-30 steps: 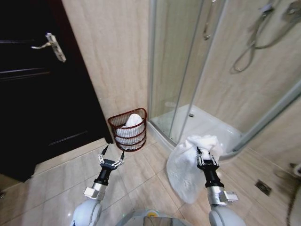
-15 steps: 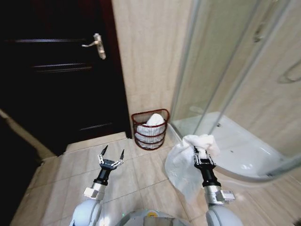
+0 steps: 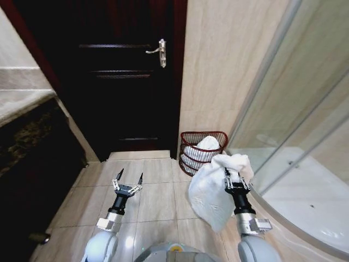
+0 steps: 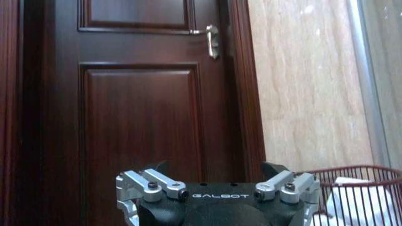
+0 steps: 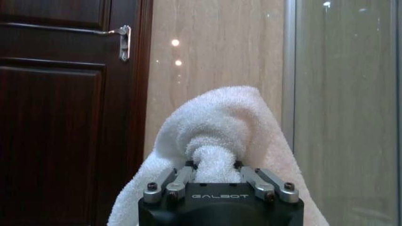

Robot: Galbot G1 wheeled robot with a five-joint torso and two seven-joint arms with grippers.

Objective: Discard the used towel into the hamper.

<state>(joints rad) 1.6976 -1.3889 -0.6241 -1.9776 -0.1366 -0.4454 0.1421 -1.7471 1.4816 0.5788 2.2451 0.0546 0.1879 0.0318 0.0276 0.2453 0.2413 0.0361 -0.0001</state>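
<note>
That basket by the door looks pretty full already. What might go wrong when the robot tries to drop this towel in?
The hamper is small and already holds white cloth heaped to its rim, so the big towel clamped in the right gripper may spill over onto the floor. Its hanging folds might also snag the wire rim.

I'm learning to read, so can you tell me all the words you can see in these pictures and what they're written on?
"GALBOT": on the black body of the left tool, seen in the left wrist view.
"GALBOT": on the black body of the right tool, which grips the white fluffy terry towel.
No other words, numbers or signs can be seen.
</note>
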